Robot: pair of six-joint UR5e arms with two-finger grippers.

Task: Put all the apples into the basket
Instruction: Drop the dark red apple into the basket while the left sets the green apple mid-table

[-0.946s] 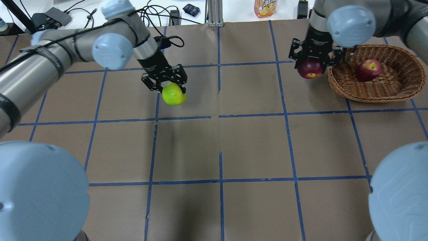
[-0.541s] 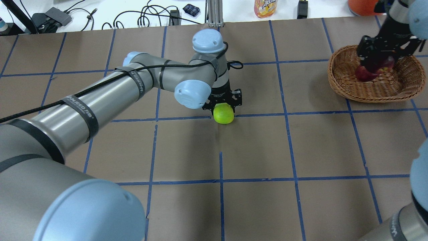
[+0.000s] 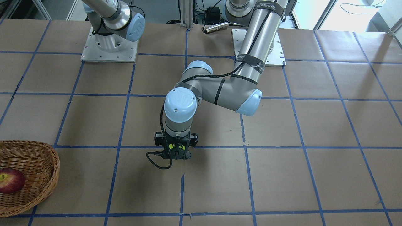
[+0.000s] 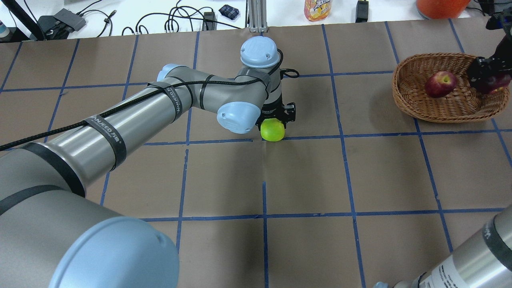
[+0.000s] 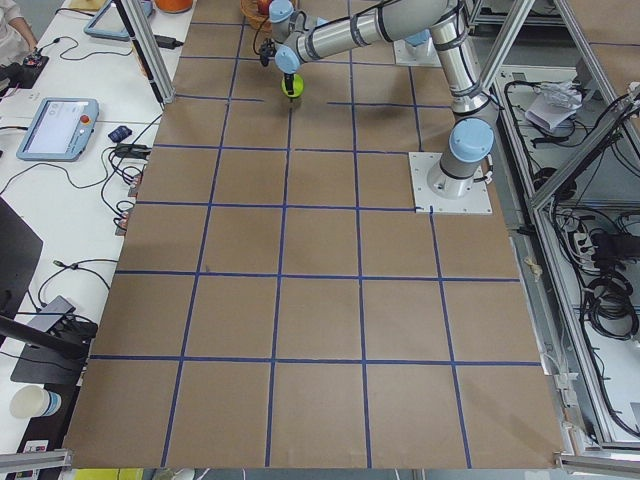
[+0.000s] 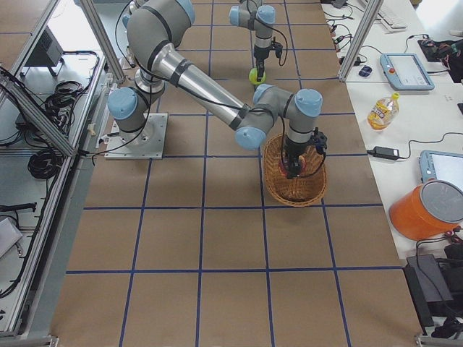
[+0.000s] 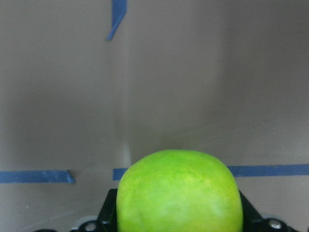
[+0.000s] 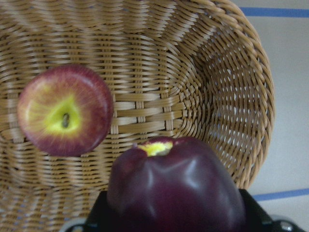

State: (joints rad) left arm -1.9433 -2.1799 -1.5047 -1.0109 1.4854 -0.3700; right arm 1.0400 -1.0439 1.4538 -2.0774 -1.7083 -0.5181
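You've got the left fingers (image 4: 277,119) closed on the yellow-green apple (image 4: 273,131), low at the bench (image 4: 304,176), which is brown paper with a blue tape grid. The right fingers (image 4: 490,78) clamp the maroon apple (image 4: 497,82), with the basket (image 4: 404,100) under them and the red apple (image 4: 440,84) beside them. Cables (image 4: 176,20), a bottle (image 4: 317,9) and an orange bucket (image 4: 440,6) sit beyond.

Left hand (image 4: 274,123) points straight down (fingers clamped); right hand (image 4: 493,79) reaches out, also clamped.

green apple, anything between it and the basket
Nothing visible does. Only bare taped paper lies between the green apple, held by the left gripper, and the basket. The right gripper holds the maroon apple over the basket.
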